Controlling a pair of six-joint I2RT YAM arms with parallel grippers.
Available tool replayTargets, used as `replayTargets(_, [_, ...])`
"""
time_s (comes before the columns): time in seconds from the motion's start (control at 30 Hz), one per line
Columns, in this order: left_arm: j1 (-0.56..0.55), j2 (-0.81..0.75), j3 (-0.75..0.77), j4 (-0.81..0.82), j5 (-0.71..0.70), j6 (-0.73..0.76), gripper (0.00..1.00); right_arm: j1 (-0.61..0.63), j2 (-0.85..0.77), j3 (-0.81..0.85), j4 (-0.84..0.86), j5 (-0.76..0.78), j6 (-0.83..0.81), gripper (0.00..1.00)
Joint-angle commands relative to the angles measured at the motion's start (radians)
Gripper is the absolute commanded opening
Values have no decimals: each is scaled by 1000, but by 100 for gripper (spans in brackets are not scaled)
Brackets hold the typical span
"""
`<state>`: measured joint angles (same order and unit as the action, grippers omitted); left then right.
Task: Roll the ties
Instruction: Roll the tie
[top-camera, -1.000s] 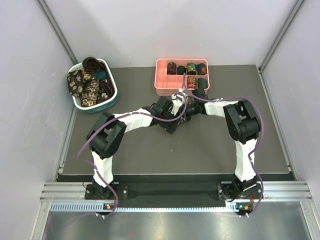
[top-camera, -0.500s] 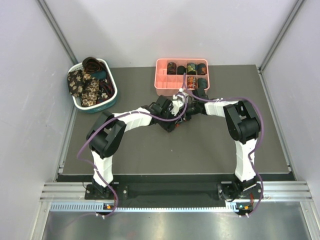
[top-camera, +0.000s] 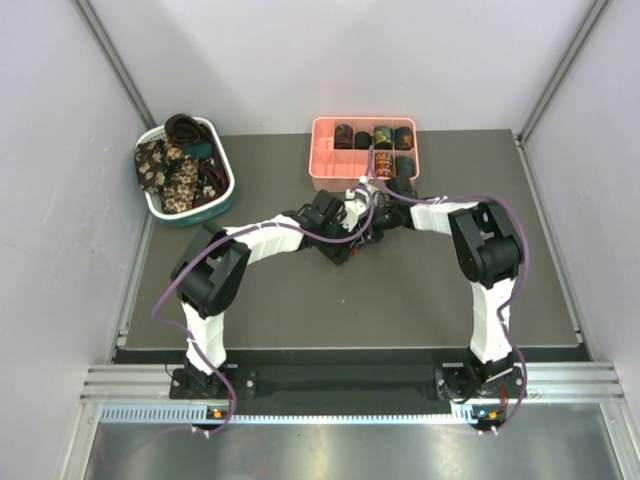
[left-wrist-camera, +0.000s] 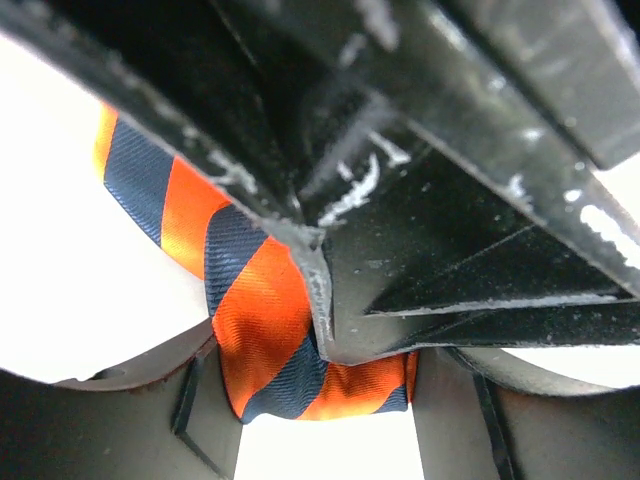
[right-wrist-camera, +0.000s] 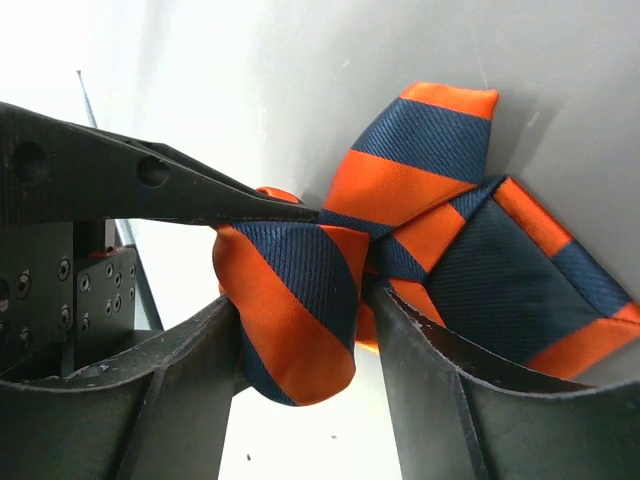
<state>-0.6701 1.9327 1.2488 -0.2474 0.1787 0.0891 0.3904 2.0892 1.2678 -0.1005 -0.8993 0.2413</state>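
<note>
The orange-red and dark striped tie (right-wrist-camera: 300, 300) is partly coiled between my two grippers at the middle of the table. My right gripper (right-wrist-camera: 305, 375) is opening around the coiled end, with the loose folds (right-wrist-camera: 480, 250) lying on the table beyond it. My left gripper (left-wrist-camera: 325, 400) is part open around the same tie (left-wrist-camera: 270, 320), and the right gripper's black fingers (left-wrist-camera: 450, 230) cross close above it. In the top view the left gripper (top-camera: 350, 233) and right gripper (top-camera: 372, 222) meet tip to tip, and the tie is almost hidden under them.
A pink compartment tray (top-camera: 318, 178) with several rolled ties (top-camera: 383, 134) stands just behind the grippers. A white-and-teal basket (top-camera: 222, 205) at the back left holds floral and dark ties (top-camera: 170, 170). Grey walls close in both sides.
Both grippers stay together on the striped tie at the table's middle. The left arm has shifted very slightly.
</note>
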Motion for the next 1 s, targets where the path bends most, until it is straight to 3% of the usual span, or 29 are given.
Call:
replayTargets(0.0, [-5, 37, -3, -102, -36, -32, 61, 13, -7, -53, -47, 146, -83, 59])
replayTargets(0.17, [-11, 45, -9, -124, -47, -25, 61, 11, -37, -74, -21, 148, -73, 60])
replayTargets(0.33, [-11, 69, -9, -131, -67, -25, 62, 15, -5, -68, -37, 140, -74, 51])
replayTargets(0.37, [-11, 81, -5, -138, -73, -26, 62, 21, -1, -68, -41, 142, -77, 44])
replayTargets(0.53, [-13, 98, 20, -176, -107, -38, 64, 34, 34, -44, -54, 151, -74, 36])
replayTargets(0.57, [-11, 94, 18, -171, -105, -38, 64, 38, 41, -32, -56, 143, -74, 30])
replayTargets(0.7, [-13, 77, 1, -130, -71, -23, 78, 53, 65, -16, -61, 106, -76, 23])
replayTargets(0.77, [-11, 68, -3, -96, -52, -14, 80, 53, 68, -16, -61, 100, -79, 22])
replayTargets(0.87, [-10, 72, 8, -75, -21, 0, 79, 54, 72, -16, -61, 85, -76, 20])
replayTargets(0.97, [-3, 98, 34, -88, -5, -8, 72, 51, 80, -15, -61, 79, -74, 19])
